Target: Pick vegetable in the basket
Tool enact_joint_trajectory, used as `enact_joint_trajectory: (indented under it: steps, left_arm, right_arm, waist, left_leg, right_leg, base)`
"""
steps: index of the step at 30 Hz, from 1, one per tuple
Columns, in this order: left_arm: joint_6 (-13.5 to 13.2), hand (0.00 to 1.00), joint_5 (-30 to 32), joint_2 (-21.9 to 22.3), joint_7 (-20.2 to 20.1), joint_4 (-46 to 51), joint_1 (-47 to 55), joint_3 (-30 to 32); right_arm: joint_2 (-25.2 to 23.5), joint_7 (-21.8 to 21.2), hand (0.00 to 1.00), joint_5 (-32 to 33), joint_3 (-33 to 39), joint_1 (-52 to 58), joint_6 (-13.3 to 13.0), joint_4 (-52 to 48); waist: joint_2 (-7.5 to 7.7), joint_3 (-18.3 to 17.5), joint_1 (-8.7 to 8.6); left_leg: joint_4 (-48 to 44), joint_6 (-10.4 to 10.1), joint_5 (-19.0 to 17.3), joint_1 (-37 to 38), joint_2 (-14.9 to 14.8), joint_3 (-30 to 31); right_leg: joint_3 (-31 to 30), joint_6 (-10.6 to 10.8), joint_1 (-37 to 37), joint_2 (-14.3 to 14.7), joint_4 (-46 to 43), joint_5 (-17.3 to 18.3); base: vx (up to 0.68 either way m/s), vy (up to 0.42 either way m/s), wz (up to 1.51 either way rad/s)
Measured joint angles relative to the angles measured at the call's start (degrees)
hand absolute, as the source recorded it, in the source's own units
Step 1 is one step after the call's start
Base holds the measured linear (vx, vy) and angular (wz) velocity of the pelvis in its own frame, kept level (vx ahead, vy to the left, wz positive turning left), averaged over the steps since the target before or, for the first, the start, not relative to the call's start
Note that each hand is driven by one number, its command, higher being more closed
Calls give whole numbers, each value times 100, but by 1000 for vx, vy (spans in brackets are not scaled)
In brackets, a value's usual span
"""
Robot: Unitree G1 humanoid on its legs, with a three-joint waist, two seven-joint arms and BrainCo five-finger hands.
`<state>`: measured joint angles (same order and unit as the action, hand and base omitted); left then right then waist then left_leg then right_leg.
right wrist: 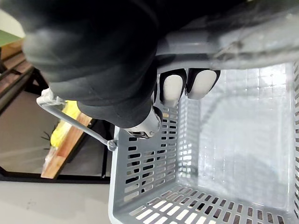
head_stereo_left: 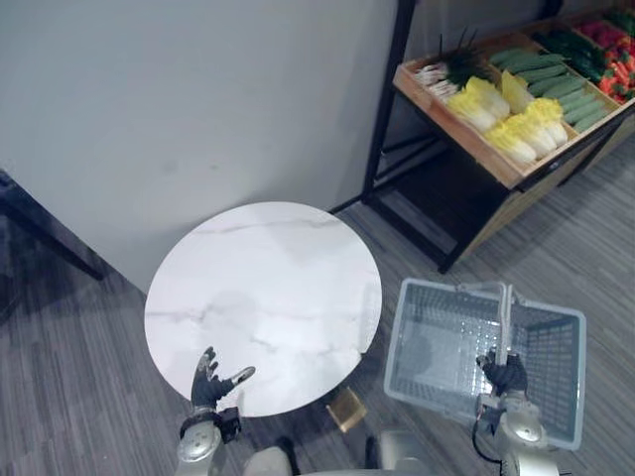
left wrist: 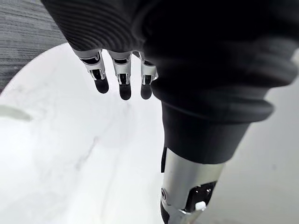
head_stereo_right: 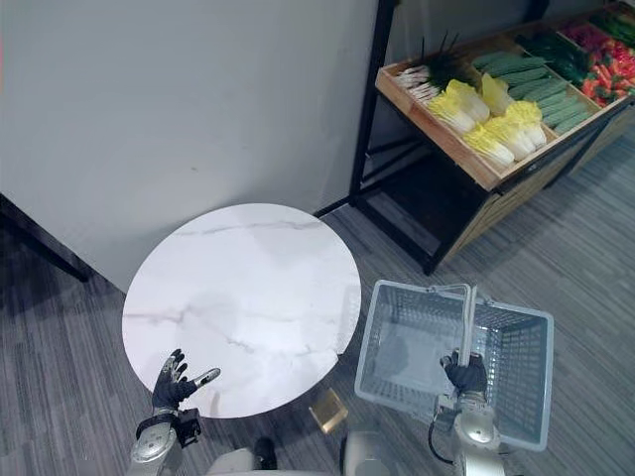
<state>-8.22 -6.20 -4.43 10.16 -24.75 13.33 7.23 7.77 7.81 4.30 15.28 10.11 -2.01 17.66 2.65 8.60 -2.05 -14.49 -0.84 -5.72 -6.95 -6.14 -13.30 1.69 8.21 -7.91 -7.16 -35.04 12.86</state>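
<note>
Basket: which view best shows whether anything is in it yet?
The right wrist view: it looks straight into the basket from close, and its grid floor is bare. Both eye views show the whole basket from above, with the right hand curled round its handle. The left wrist view looks at the table.

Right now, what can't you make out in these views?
- The red produce on the shelf: eye views, cut by the right edge, too small to identify.
- Near corner of the basket: eye views, behind the right hand.
- Grip on the basket handle: right wrist view, mostly blocked by the hand's dark cover.
</note>
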Motion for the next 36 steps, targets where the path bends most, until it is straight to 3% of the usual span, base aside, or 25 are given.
enact_joint_trajectory:
  steps: [1,2,3,4,6,8,9,11,14,16,17,18,20,27,28,29,30,32,34,35,36]
  left_arm:
    - [20,0,-6,-34,11,0,-76,85]
    - [23,0,-38,86,25,9,-92,162]
    - [31,0,-43,172,32,-17,-101,195]
    - [35,0,-45,260,35,-1,-97,181]
    - [34,0,-45,253,50,2,-66,163]
    - [34,0,-45,222,111,12,-81,118]
    - [35,0,-44,216,116,34,-100,60]
    - [43,0,-39,256,103,260,53,-52]
    - [30,0,-43,362,104,525,218,-58]
    - [29,0,-52,408,109,522,225,-138]
    - [30,0,-55,390,109,513,204,-172]
    - [24,0,-54,373,112,521,119,-232]
    - [25,0,-39,368,108,514,39,-302]
    - [25,0,44,336,110,514,-125,-327]
    - [25,0,53,306,112,514,-201,-321]
    - [25,0,58,305,124,516,-236,-299]
    - [24,0,58,300,127,519,-277,-298]
    - [25,0,57,270,158,517,-292,-231]
    - [24,0,54,202,183,506,-337,-197]
    - [22,0,53,149,220,493,-390,-187]
    - [23,0,54,111,235,432,-448,-181]
  right_arm:
    - [10,19,100,78,30,-105,0,9]
    - [22,102,100,138,62,-224,-1,12]
    - [47,126,100,188,65,-270,-1,23]
    - [49,173,100,252,64,-293,-2,56]
    - [37,220,100,422,66,-292,-4,128]
    - [21,223,100,464,71,-303,-28,127]
    - [-19,223,100,468,132,-330,-44,125]
    - [-124,226,100,543,261,-337,-56,115]
    - [-204,227,100,665,265,-322,-56,14]
    - [-229,237,100,703,284,-198,-61,-255]
    - [-279,249,100,710,319,-147,-70,-284]
    - [-363,273,100,769,362,-24,-81,-351]
    - [-458,326,100,881,488,83,-96,-380]
    - [-535,407,100,1209,663,110,-154,-378]
    - [-553,420,100,1207,662,19,-154,-361]
    - [-543,441,100,1202,648,-114,-154,-309]
    - [-533,445,100,1200,644,-181,-155,-273]
    - [-498,456,100,1189,490,-351,-193,-46]
    - [-462,450,100,1131,352,-458,-220,130]
    - [-429,439,100,1079,259,-546,-219,300]
    - [-386,426,100,1076,200,-595,-218,396]
  waist:
    - [32,-3,15]
    - [-47,11,92]
    - [-150,72,121]
    - [-274,135,123]
    - [-358,148,142]
    - [-366,150,137]
    - [-343,171,136]
    - [-307,209,138]
    - [-343,209,151]
    - [-474,171,81]
    - [-488,164,40]
    - [-371,185,1]
    - [-295,180,-29]
    - [-261,179,-171]
    - [-259,180,-180]
    - [-248,197,-169]
    - [-273,211,-176]
    - [-286,216,-130]
    - [-297,211,-19]
    - [-276,198,-17]
    - [-293,202,-19]
  left_leg:
    - [-107,-52,117,-306,-8,62]
    - [-85,-122,248,-494,-116,65]
    - [-65,-151,298,-517,-208,84]
    - [58,-213,467,-483,-336,196]
    - [386,-407,812,-357,-468,307]
    - [564,-566,1073,-379,-458,410]
    - [452,-552,1061,-433,-470,460]
    - [-185,-412,648,-417,-460,522]
    - [-838,-467,-18,-259,-365,786]
    - [-363,-447,-443,100,-303,852]
    - [-185,-450,-483,175,-293,833]
    - [-91,-422,-442,221,-242,668]
    - [-94,-347,-487,251,-185,494]
    - [-44,-120,-628,432,-101,-739]
    - [-10,-100,-658,496,-176,-1048]
    - [60,-85,-671,617,-210,-1447]
    - [88,-83,-671,687,-239,-1633]
    - [202,-135,-726,1046,-345,-2351]
    - [228,-235,-800,1267,-399,-2817]
    - [219,-258,-814,1331,-385,-2922]
    - [184,-260,-815,1359,-409,-2916]
  right_leg:
    - [30,-80,188,62,795,171]
    - [144,-208,408,188,1630,136]
    - [168,-449,527,314,1937,-23]
    - [285,-536,761,471,2353,-277]
    - [373,-688,847,686,2519,-454]
    - [454,-773,732,716,2500,-507]
    - [463,-835,645,708,2492,-544]
    - [339,-892,587,693,2392,-583]
    - [-86,-893,336,720,2180,-573]
    - [-403,-790,146,836,2102,-592]
    - [-466,-744,86,815,2088,-640]
    - [-557,-680,46,769,2128,-742]
    - [-783,-577,60,737,2296,-882]
    - [-1822,-304,-141,741,2943,-1537]
    - [-1591,-373,-237,745,3027,-1651]
    - [-744,-827,-325,571,3048,-1535]
    - [-177,-911,-355,422,2993,-1455]
    - [1756,-1159,-394,-123,2671,-1284]
    - [2915,-1193,-394,-456,2403,-1269]
    - [3030,-1122,-430,-454,2365,-1458]
    - [2777,-1062,-528,-342,2355,-1508]
  base:
    - [-84,-165,6]
    - [-111,-161,-3]
    - [-146,-142,3]
    - [-168,-134,22]
    - [-214,-168,23]
    - [-210,-136,10]
    - [-190,-96,2]
    - [-148,-55,-29]
    - [-133,49,-72]
    - [-90,153,-83]
    - [-82,173,-52]
    - [-63,146,-46]
    - [-49,172,-58]
    - [3,135,-89]
    - [-35,73,-133]
    - [-31,50,-140]
    - [-9,57,-156]
    - [25,50,-161]
    - [76,-47,-161]
    - [104,-122,-154]
    - [131,-170,-140]
